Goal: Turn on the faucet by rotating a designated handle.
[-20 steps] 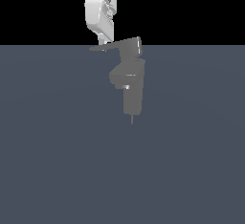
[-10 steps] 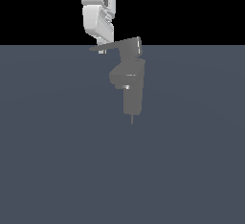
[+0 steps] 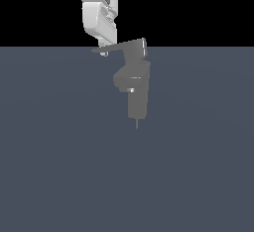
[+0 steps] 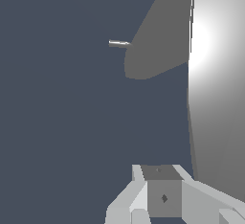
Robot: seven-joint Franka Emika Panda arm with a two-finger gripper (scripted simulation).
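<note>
Faucet: stands upright on the grey desk, about the middle of the exterior view.
Handle: long axis nearly level, tip pointing to the exterior view's left from the top cap.
Hand: at the handle's tip, coming from above; wide or narrow, I cannot tell.
Risk: the thin tapering tip could let the hand slip off, so the handle may not rotate.
</note>
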